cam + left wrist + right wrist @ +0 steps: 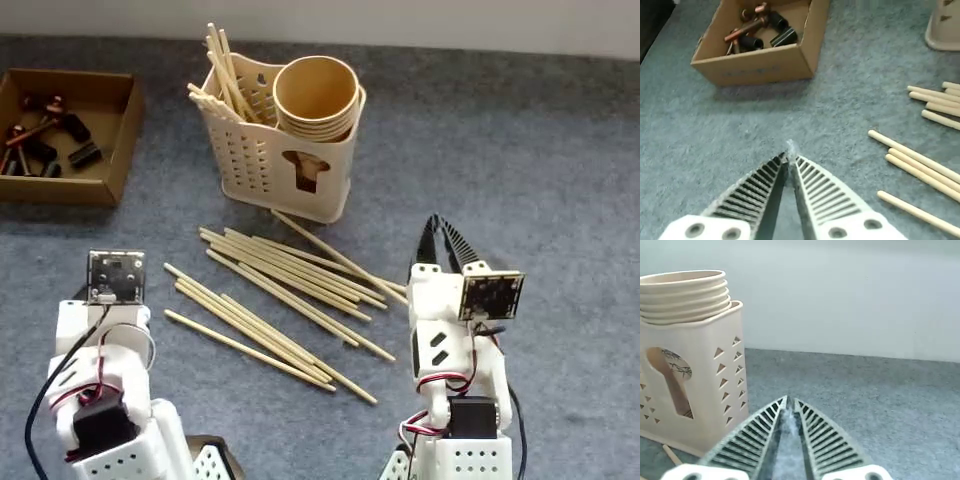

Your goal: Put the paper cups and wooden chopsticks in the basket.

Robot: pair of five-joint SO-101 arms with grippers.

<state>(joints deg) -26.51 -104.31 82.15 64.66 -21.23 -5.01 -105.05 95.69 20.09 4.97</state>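
Standing upright toward rear of tabletop (560,180): basket (262,170), stack of paper cups (316,92) inside, bundle of chopsticks (222,70) beside cups. Many loose chopsticks (285,295) lie on tabletop between arms. Left pincer (789,152) closed, empty, near cardboard box (760,67). Right pincer (789,404) closed, empty, facing open tabletop right of basket.
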